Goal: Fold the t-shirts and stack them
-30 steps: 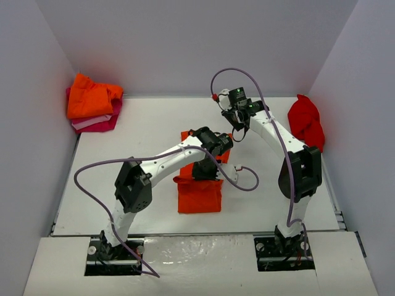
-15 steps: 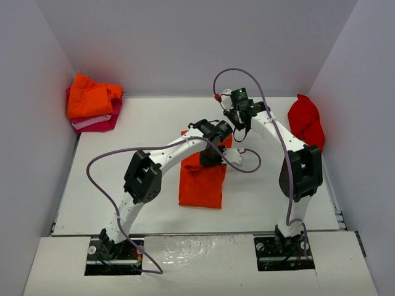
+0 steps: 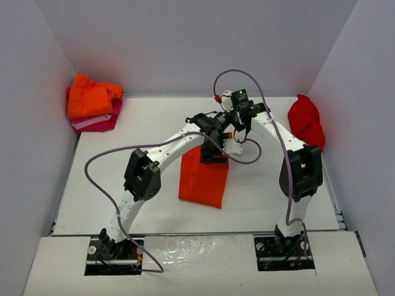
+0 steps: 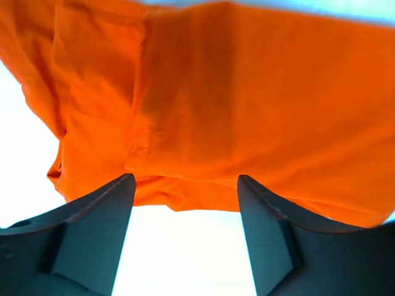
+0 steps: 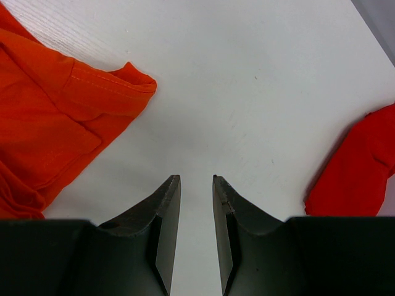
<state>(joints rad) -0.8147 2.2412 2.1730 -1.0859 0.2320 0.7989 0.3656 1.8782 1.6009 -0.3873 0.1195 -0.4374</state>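
One limp orange shirt (image 3: 202, 179) here, light and floppy, so grab a hemmed edge. Left gripper (image 4: 185, 185) jaws are apart, right gripper (image 5: 196, 185) nearly closed, empty.

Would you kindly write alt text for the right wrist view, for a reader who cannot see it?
The right pincer hovers over the bare white table, its two dark fingers nearly closed and holding nothing. An orange t-shirt lies at left, and a red garment enters at the right edge.
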